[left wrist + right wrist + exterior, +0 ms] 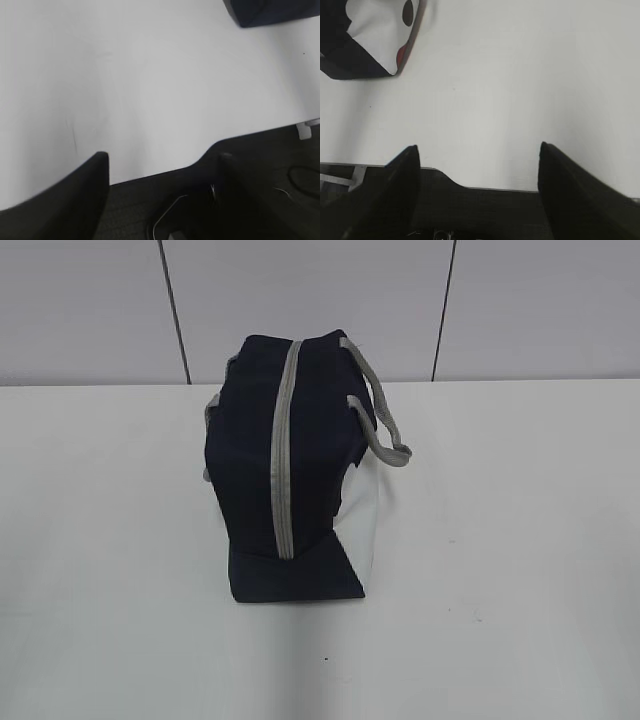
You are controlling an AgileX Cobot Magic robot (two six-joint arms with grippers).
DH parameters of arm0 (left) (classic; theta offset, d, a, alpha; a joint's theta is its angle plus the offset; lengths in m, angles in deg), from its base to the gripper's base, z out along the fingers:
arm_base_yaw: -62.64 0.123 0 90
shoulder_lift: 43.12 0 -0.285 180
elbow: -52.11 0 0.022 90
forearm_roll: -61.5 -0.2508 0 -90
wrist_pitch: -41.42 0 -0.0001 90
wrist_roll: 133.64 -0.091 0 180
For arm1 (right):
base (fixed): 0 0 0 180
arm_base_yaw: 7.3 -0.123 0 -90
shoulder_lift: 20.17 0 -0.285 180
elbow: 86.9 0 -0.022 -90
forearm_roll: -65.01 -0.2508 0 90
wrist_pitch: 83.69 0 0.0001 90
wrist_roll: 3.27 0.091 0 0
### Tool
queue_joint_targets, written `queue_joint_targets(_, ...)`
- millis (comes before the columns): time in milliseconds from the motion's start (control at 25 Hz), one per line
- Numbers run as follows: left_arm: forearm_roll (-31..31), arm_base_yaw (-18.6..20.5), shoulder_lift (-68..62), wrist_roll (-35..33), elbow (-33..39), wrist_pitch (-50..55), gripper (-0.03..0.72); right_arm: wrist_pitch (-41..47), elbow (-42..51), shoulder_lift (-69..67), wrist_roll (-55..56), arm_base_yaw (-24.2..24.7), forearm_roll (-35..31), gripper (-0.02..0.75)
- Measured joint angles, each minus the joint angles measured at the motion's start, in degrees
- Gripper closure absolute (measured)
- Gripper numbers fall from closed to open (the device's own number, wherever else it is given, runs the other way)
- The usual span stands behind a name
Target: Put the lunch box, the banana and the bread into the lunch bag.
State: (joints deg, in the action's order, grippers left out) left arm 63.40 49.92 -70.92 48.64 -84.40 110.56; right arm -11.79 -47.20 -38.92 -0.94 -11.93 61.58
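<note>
The navy lunch bag (285,455) stands at the middle of the white table (520,540), its grey zipper (283,450) closed along the top, white side panel to the right, grey strap handles (385,420) hanging right. A corner of it shows in the left wrist view (270,11) and in the right wrist view (367,35). The lunch box, banana and bread are out of view. My left gripper (162,172) is open and empty over the table's near edge. My right gripper (477,160) is open and empty at the near edge. Neither gripper shows in the exterior view.
The table's front edge (160,175) runs under both grippers, with dark floor and cables below. A grey panelled wall (320,300) stands behind the table.
</note>
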Motion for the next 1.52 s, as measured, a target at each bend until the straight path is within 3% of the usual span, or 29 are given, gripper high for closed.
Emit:
queue_joint_targets(320,-4.64,0.00,11.31,0.66,1.35,-0.72,0.232,1.07,5.86,8.95,0.00,0.00,5.30,0.196)
queue_joint_targets(520,-5.46,0.00,13.31,0.83,1.77,-1.63,0.232,-3.34,7.42,9.03,-0.10,0.00,7.99,0.195)
queue_joint_targets(1200,-5.46,0.12,13.38,0.82,3.94,-5.77,0.263,-6.34,8.47,9.03,-0.20,0.00,8.50,0.195)
queue_joint_targets(1520,-5.46,7.77,17.33,0.82,3.94,-5.82,0.265,-6.34,8.47,9.03,-0.20,2.54,8.64,0.195)
